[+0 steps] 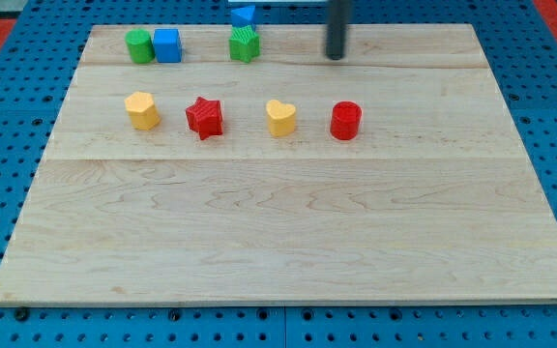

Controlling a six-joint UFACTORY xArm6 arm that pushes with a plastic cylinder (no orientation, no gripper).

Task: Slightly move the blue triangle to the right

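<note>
The blue triangle [244, 14] sits at the view's top edge, partly off the board, just above a green star block [245, 44]. My tip [335, 56] is the lower end of the dark rod. It rests on the board to the right of the blue triangle and the green star, well apart from both. It touches no block.
A green round block [139, 45] and a blue cube [167, 44] stand side by side at the top left. A row holds a yellow hexagon [142, 109], a red star [204, 117], a yellow heart [280, 117] and a red cylinder [345, 121]. The wooden board [288, 242] lies on a blue pegboard.
</note>
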